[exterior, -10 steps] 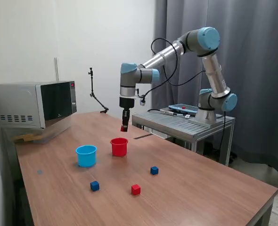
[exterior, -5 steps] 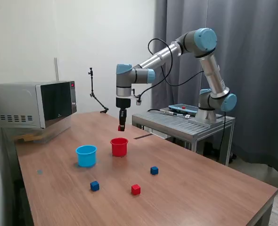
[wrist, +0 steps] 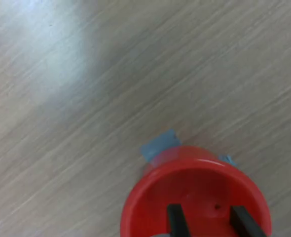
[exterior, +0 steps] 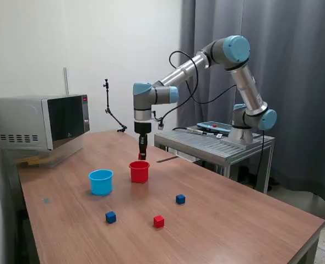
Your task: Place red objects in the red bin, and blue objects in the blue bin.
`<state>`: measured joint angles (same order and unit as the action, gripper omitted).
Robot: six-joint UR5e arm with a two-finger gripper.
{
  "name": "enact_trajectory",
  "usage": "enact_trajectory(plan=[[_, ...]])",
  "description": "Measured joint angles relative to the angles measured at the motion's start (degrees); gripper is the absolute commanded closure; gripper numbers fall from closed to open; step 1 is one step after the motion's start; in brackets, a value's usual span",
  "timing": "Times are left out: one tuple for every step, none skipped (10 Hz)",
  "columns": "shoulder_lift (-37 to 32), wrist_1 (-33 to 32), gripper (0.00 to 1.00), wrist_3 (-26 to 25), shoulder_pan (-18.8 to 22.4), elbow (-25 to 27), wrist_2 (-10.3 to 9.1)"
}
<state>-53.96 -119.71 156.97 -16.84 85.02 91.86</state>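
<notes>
The gripper [exterior: 142, 155] hangs directly over the red bin [exterior: 139, 171], jaws clenched on a red cube [exterior: 141, 157], lined up for dropping it in.

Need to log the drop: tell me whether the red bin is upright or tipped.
Upright. The red bin stands on the table, mouth up; the wrist view looks down into it.

The worktop [exterior: 217, 220] is brown wood grain, the red bin [exterior: 139, 171] bright red, the blue bin [exterior: 101, 182] light blue, the claw [wrist: 208, 222] fingers black, and the curtain [exterior: 294, 66] grey.
</notes>
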Motion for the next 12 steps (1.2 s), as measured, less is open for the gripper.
enact_trajectory(plan=[[0.44,0.00,1.00,0.00,0.02,0.00,-0.09],[0.83,0.00,1.00,0.02,0.03,-0.01,-0.18],[1.07,-0.02,1.00,0.05,0.04,-0.09,-0.23],[1.20,-0.04,1.00,0.23,0.03,-0.23,-0.25],[1.26,-0.06,1.00,0.72,0.01,-0.45,-0.25],[1.31,-0.10,1.00,1.29,-0.01,-0.65,-0.23],[1.35,-0.18,1.00,1.70,-0.02,-0.78,-0.19],[1.37,-0.25,1.00,1.91,-0.02,-0.85,-0.15],[1.39,-0.33,1.00,2.02,-0.03,-0.83,-0.12],[1.39,-0.42,1.00,2.07,-0.02,-0.73,-0.16],[1.39,-0.54,1.00,2.09,0.03,-0.56,-0.21],[1.39,-0.61,1.00,2.13,0.09,-0.46,-0.24]])
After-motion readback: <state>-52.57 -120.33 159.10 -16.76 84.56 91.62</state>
